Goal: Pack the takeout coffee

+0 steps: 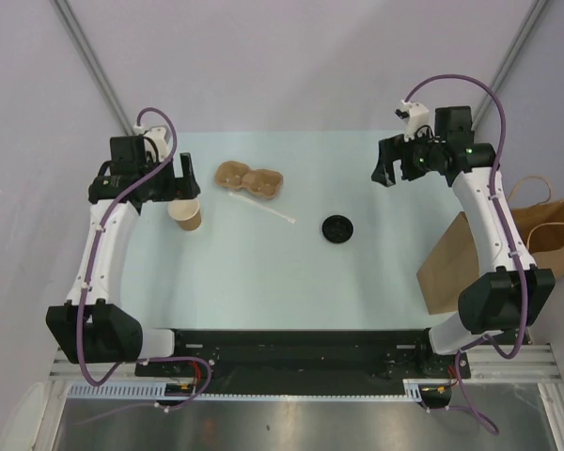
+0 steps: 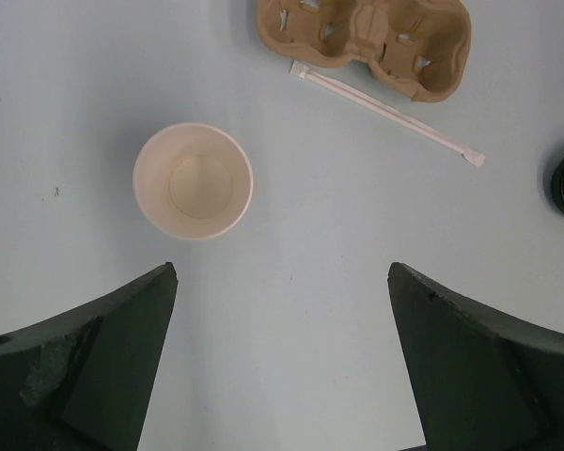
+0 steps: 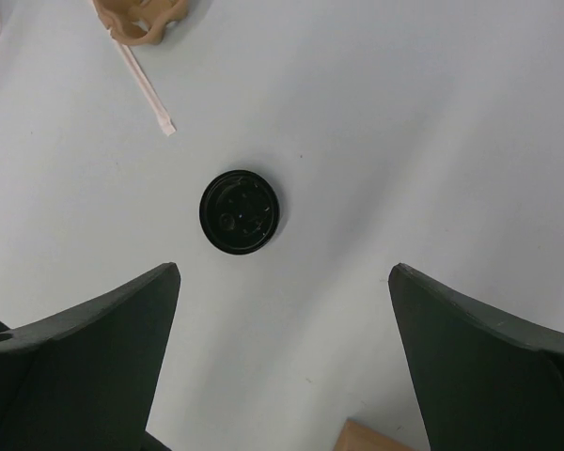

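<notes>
The takeout coffee is in two parts. Its tan paper cup (image 1: 186, 215) stands upright and uncovered on the left of the table, showing a pale inside (image 2: 194, 180). Its round black lid (image 1: 337, 228) lies apart near the table's middle (image 3: 241, 211). My left gripper (image 1: 180, 180) hovers open just behind the cup, and nothing sits between its fingers (image 2: 282, 272). At the far right, my right gripper (image 1: 386, 167) hangs open above the table, with the lid ahead of its bare fingertips (image 3: 284, 271).
A brown two-hollow pulp carrier (image 1: 249, 178) lies behind the cup, with a wrapped straw (image 1: 263, 207) stretched beside it. The large brown paper bag (image 1: 451, 268) with handles lies at the table's right edge, next to the right arm.
</notes>
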Robot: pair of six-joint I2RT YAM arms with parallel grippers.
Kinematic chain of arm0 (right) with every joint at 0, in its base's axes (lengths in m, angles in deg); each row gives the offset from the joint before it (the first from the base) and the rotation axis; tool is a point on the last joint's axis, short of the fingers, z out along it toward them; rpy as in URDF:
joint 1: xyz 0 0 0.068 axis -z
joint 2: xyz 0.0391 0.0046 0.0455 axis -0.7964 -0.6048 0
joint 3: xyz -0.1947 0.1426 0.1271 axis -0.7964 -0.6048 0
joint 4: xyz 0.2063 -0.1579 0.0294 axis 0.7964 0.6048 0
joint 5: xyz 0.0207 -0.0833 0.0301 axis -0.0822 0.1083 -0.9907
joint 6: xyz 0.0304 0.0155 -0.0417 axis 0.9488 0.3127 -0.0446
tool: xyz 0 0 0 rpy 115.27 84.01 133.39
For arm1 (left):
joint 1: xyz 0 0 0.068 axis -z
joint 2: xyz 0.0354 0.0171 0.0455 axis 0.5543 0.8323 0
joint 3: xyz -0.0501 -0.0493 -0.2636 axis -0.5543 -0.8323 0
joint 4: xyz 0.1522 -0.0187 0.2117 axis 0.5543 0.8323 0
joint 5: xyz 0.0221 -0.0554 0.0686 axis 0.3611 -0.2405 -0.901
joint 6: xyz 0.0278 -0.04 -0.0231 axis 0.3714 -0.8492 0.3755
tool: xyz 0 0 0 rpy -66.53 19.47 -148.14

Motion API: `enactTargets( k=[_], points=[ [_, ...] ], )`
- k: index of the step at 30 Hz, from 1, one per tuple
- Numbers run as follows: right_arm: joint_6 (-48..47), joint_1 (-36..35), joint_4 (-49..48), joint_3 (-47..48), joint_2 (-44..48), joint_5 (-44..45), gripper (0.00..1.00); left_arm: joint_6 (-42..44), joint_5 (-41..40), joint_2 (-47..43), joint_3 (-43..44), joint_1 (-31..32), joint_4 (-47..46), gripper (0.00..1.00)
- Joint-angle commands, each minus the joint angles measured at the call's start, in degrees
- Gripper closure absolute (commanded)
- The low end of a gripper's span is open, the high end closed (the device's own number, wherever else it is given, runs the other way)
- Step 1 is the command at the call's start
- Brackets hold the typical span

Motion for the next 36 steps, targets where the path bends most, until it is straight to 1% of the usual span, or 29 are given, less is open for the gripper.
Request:
enactTargets(
  k=[1,5,11,16,20,21,24,26,29,30,36],
  points=[
    [-3.6,-2.6,-0.1,0.3,1.3,2.2,0.0,4.0,1.7,1.3,4.5,-1.2,2.7,0.0],
    [-5.6,-4.5,0.7,0.3,0.5,2.3,0.0,4.3,6.4,2.5,5.5,-7.6,3.0,0.0],
    [-7.8,-6.7,2.1,0.9,-1.0,3.3,0.0,5.1,5.7,6.3,6.1,-13.7,2.8,0.0],
    [-9.6,-8.4,4.1,2.4,-2.7,5.2,0.0,6.1,3.6,10.9,6.2,-15.2,2.3,0.02],
    [-10.3,-9.5,4.2,1.9,-2.7,6.7,0.0,6.5,5.5,13.4,5.5,-15.4,1.3,0.09],
    [-10.2,-9.6,4.0,1.8,-2.6,7.1,0.0,6.1,6.1,14.4,5.3,-15.3,0.5,0.13],
    [-10.4,-10.1,4.0,1.3,-2.3,7.7,0.0,5.2,6.1,16.9,6.1,-15.4,0.0,0.19],
    [-10.7,-10.2,4.2,1.1,-2.1,7.9,0.01,4.9,6.0,18.3,6.5,-15.3,-0.2,0.21],
    [-10.9,-10.6,4.2,0.7,-1.8,8.5,0.0,4.2,6.5,20.8,7.0,-15.2,-0.8,0.28],
    [-11.1,-10.6,4.2,0.7,-1.8,8.7,0.0,4.0,6.6,21.5,7.4,-15.2,-0.8,0.31],
    [-11.4,-10.9,4.1,0.7,-2.2,9.8,0.0,3.4,7.2,24.8,6.9,-14.9,-2.2,0.39]
  ],
)
